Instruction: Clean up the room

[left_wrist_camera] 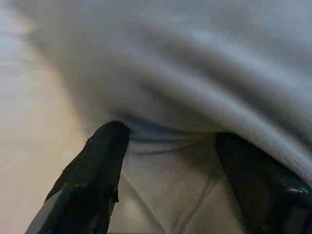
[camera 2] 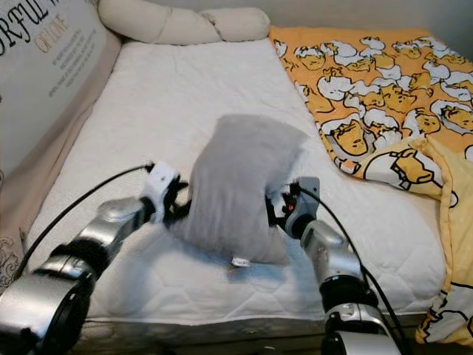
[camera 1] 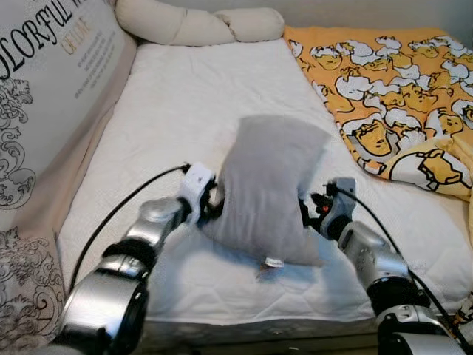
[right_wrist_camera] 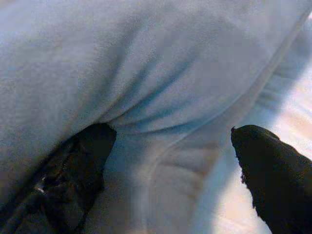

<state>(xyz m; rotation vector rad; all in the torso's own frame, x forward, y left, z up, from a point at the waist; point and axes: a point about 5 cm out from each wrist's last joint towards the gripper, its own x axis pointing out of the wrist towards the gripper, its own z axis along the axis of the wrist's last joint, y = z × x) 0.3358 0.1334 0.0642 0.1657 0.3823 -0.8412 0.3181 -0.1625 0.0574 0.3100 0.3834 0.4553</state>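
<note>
So the grey pillow (camera 1: 270,188) is standing up on end near the front edge of the white mattress (camera 1: 177,103), squeezed between both arms. Left gripper (left_wrist_camera: 168,146) and right gripper (right_wrist_camera: 170,146) each have their fingers spread wide, pressing into the fabric from either side. An orange cartoon blanket (camera 1: 392,81) covers the mattress's right side, and cream bolster pillows (camera 1: 196,22) sit along the far edge.

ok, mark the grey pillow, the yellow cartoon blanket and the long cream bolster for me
grey pillow (camera 1: 270,188), left eye view, middle of its front face.
yellow cartoon blanket (camera 1: 384,74), left eye view, flat printed area on the bed's right side.
long cream bolster (camera 1: 192,26), left eye view, middle of the roll at the bed's head.
</note>
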